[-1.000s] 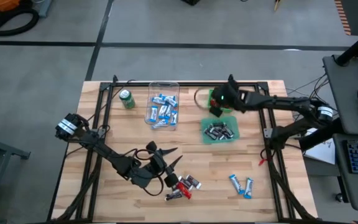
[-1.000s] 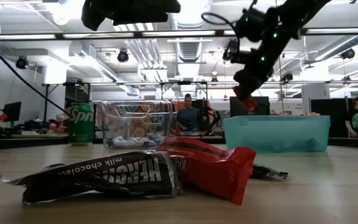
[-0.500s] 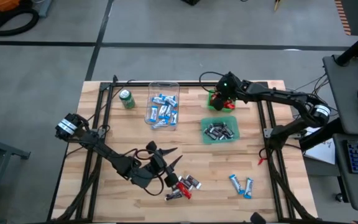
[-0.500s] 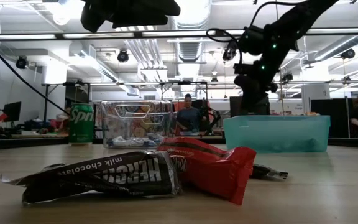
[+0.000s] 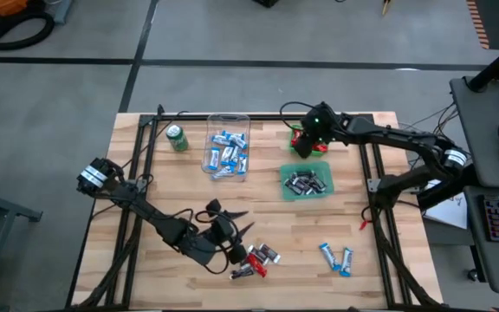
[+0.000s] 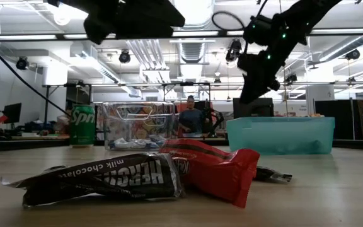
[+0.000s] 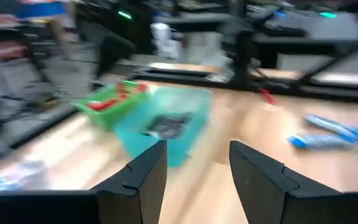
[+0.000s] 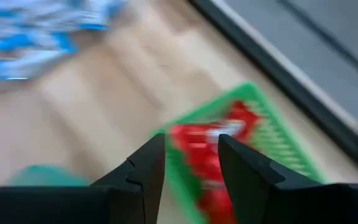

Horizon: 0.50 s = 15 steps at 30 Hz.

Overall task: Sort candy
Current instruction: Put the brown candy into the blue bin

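while over the green bin [image 8: 253, 118], right tool [image 8: 191, 163] spread, empty; left tool [image 7: 196, 163] spread.

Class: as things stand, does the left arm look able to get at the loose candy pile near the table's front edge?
Probably yes: the left end effector, open and empty, hangs right beside the candy pile, with nothing between them.

Wrapped candy [image 5: 255, 261] loose on table, more sorted in bins

3 bins [image 5: 229, 121], 1 can [image 5: 177, 138], roughly 5 loose candies [image 5: 255, 259].
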### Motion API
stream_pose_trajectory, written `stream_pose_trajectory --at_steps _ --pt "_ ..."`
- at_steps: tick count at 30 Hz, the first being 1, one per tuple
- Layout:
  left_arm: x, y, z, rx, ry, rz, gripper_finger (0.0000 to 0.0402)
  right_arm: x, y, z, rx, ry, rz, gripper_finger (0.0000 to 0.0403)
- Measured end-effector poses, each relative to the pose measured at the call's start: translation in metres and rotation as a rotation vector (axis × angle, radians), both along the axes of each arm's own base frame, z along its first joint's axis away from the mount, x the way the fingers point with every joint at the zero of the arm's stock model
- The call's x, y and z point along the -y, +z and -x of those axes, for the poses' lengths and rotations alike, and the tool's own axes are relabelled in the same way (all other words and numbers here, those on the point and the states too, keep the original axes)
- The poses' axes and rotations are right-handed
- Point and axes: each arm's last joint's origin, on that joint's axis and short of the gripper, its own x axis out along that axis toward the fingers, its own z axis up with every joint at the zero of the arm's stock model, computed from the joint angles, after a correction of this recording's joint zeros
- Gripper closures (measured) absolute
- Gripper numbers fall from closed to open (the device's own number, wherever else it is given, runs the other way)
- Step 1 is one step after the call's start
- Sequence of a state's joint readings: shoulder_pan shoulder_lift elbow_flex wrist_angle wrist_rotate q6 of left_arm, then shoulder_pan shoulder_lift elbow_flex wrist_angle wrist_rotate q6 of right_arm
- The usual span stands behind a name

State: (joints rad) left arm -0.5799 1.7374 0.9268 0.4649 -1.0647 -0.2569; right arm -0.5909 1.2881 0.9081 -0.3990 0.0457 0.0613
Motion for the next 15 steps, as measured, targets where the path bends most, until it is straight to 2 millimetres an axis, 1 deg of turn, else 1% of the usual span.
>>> stream_pose_trajectory --at_steps 4,6,11,15 --pt "0.004 -0.004 -0.001 -0.054 -0.148 0.032 0.0244 -0.018 0.009 -0.003 0.084 0.118 -0.095 0.0263" --pt "0.005 -0.006 -0.001 -0.081 -0.191 0.036 0.0244 -0.029 0.014 -0.006 0.113 0.171 -0.115 0.0266" --pt "0.008 -0.012 0.002 -0.159 -0.278 0.043 0.0244 -0.064 0.023 -0.012 0.126 0.297 -0.124 0.0268" --pt "0.011 -0.021 0.007 -0.302 -0.391 0.041 0.0244 -0.094 0.029 -0.015 0.133 0.400 -0.139 0.0268"
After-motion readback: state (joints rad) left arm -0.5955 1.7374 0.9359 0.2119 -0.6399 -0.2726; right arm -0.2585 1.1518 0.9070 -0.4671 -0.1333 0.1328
